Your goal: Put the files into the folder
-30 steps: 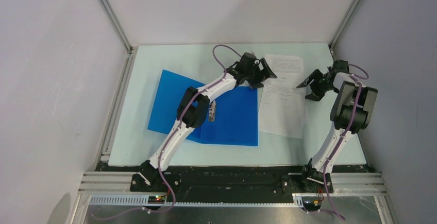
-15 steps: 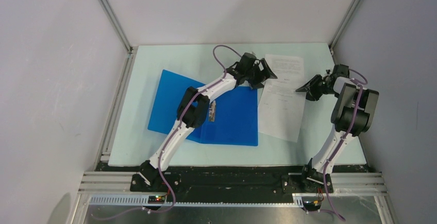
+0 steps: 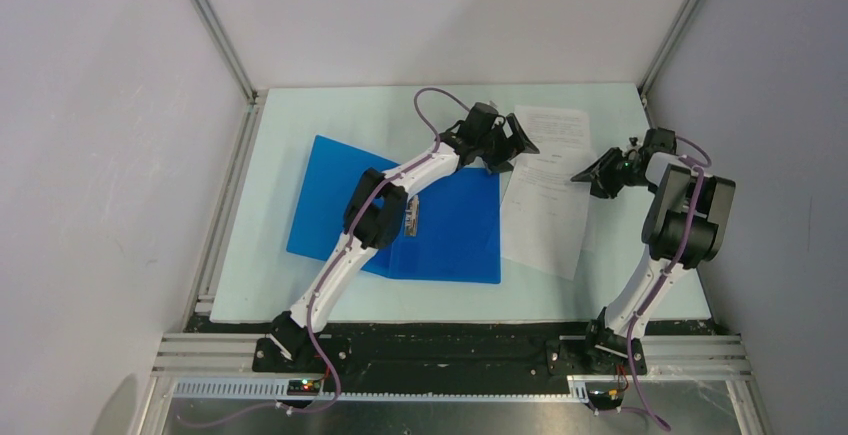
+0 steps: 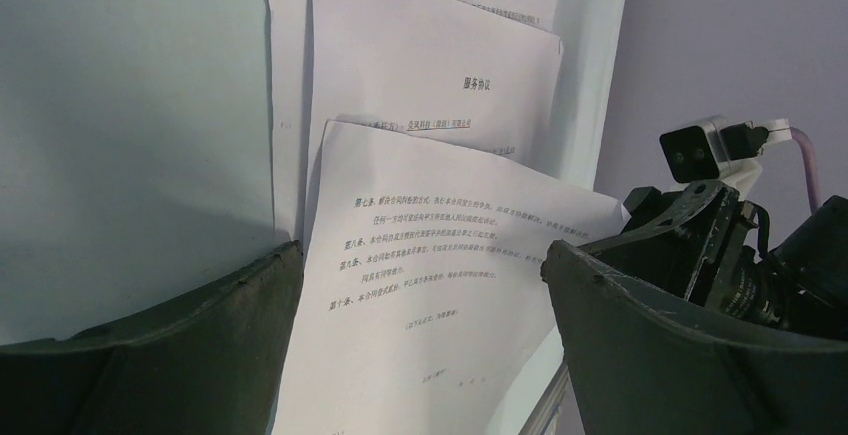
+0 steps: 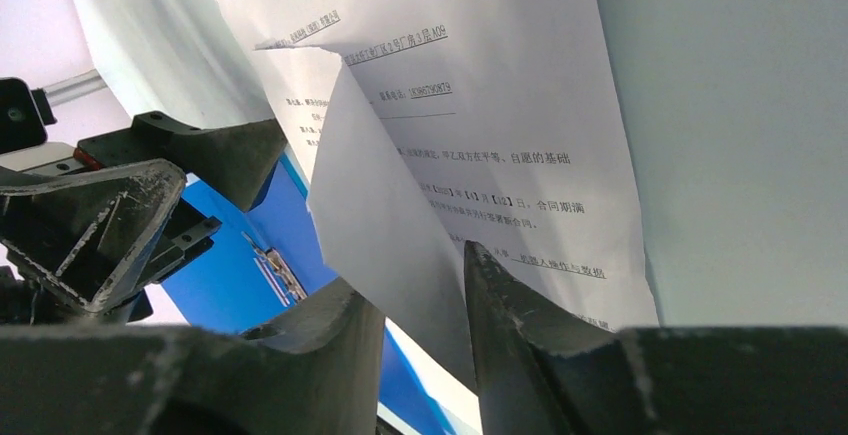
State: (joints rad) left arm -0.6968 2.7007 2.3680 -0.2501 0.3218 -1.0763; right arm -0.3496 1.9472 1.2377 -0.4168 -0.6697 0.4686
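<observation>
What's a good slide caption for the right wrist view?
Right gripper straddles the raised edge of a printed sheet; blue folder lies beyond.

The files (image 4: 430,145) read "服务协议" (a printed heading).

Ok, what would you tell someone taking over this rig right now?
Left gripper: wide open, empty, above the folder's far right corner, beside the files.
Right gripper: jaws narrowed around a sheet's lifted right edge, a gap showing; not clamped.
Things: the folder lies open and flat on the table; the files lie fanned just right of it.
Done: folder opened.
Left: grip the sheets, move them into the folder.
</observation>
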